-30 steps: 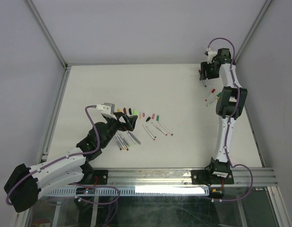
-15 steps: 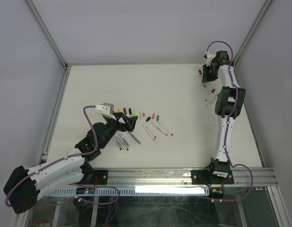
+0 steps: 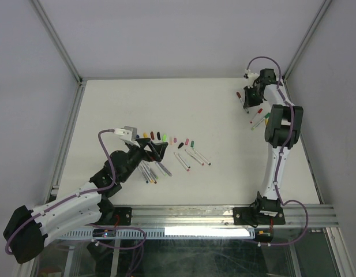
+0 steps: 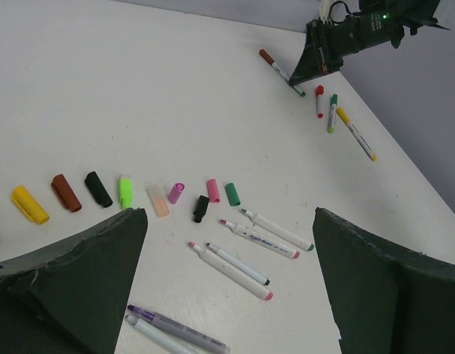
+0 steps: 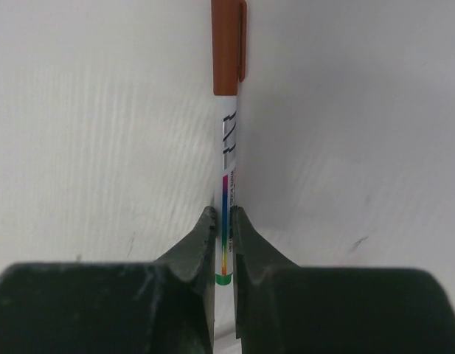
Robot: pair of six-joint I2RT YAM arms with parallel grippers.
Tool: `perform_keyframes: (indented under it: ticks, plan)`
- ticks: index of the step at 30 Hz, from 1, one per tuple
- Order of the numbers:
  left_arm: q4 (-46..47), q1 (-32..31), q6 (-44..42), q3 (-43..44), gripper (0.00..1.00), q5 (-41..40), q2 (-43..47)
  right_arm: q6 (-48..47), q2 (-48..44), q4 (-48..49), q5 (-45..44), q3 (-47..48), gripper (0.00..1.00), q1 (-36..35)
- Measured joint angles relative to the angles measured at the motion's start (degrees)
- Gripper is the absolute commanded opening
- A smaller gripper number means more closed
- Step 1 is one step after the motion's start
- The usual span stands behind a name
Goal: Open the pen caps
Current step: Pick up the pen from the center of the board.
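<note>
My right gripper [image 5: 224, 217] is shut on the white barrel of a pen [image 5: 226, 177] whose brown cap [image 5: 228, 44] is still on, pointing away from the jaws. From above, this pen [image 3: 242, 97] lies at the table's far right under the right gripper [image 3: 250, 98]. My left gripper [image 4: 228, 214] hangs wide open, holding nothing, over several uncapped pens [image 4: 268, 230]. A row of loose pen caps [image 4: 98, 189] in yellow, brown, black, green and pink lies just beyond it. In the top view the left gripper [image 3: 156, 151] is at the table's middle left.
Three capped pens, red [image 4: 319, 99], green [image 4: 332, 112] and yellow [image 4: 356, 133], lie beside the right gripper. More uncapped pens [image 3: 149, 172] lie under the left wrist. A metal rail [image 3: 68, 138] borders the table's left side.
The right gripper's jaws have closed onto the brown-capped pen, and its wrist has shifted slightly left. The left gripper has stayed open and hardly moved.
</note>
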State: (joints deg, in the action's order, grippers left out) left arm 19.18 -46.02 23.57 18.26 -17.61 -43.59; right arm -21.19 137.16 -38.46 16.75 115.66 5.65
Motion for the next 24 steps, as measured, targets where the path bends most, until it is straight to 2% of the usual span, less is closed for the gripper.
perform_keyframes:
  ticks: [8, 15, 24]
  plan:
    - [0.15, 0.00, 1.29, -0.22, 0.99, 1.31, 0.04, -0.42, -11.15, 1.27, 2.38, -17.90, 0.01, -3.65]
    - [0.39, 0.00, 2.43, -0.42, 0.99, 2.58, -0.17, -1.75, -17.70, 1.40, 3.61, -27.93, 0.02, -7.23]
    - [0.46, 0.00, 3.43, -0.44, 0.99, 3.15, -0.15, -4.26, -26.21, 3.72, -2.32, -39.56, 0.06, -14.19]
